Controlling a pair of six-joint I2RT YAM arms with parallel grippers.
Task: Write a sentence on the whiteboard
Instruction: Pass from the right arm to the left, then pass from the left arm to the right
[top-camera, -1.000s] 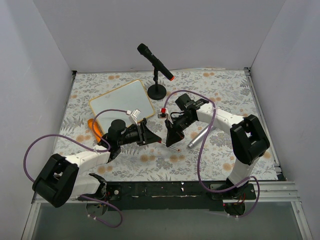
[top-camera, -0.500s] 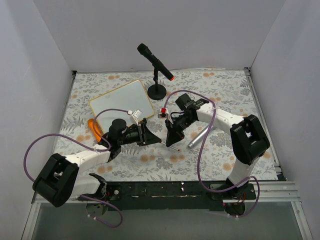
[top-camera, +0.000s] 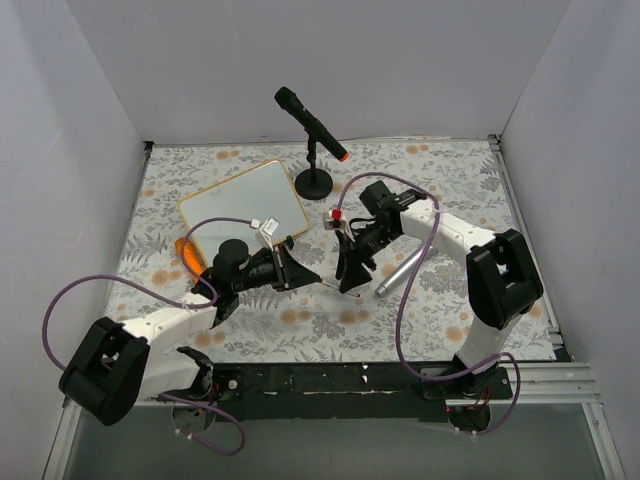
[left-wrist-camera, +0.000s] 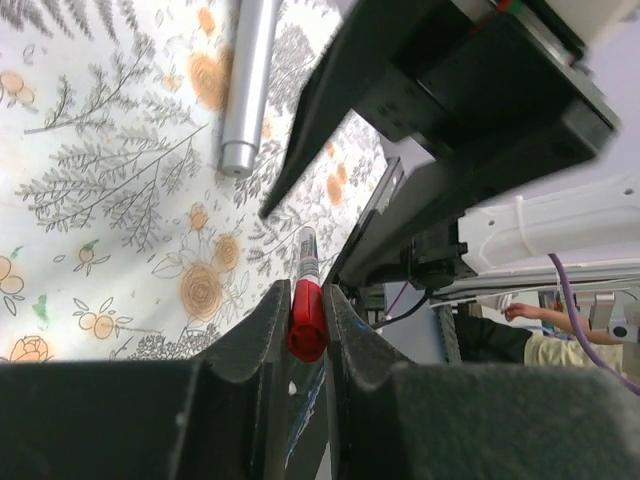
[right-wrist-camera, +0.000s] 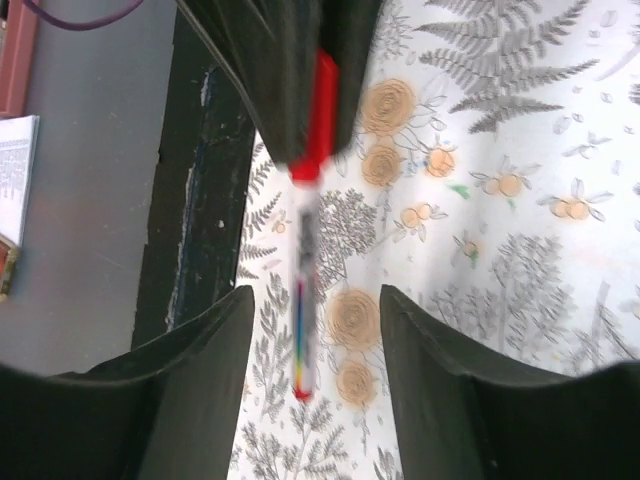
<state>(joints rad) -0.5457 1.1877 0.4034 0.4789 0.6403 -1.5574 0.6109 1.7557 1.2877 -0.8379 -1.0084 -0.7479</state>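
The left gripper (left-wrist-camera: 307, 295) pinches the marker (left-wrist-camera: 307, 255) by its red cap. The right gripper (right-wrist-camera: 313, 292) stands wide, its jaws either side of the barrel and clear of it. Floral cloth (top-camera: 440, 190) lies beneath, with white walls (top-camera: 300, 60) around. The whiteboard (top-camera: 245, 205) lies upper left of centre. A silver microphone (top-camera: 400, 270) lies beside the right gripper. Only the wrist views show the cap.

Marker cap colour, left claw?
Red. The marker cap shows best in the left wrist view, pinched in the left claw.

A black microphone (top-camera: 310, 125) stands behind a silver microphone (left-wrist-camera: 245, 80) lying on floral cloth (top-camera: 450, 180).
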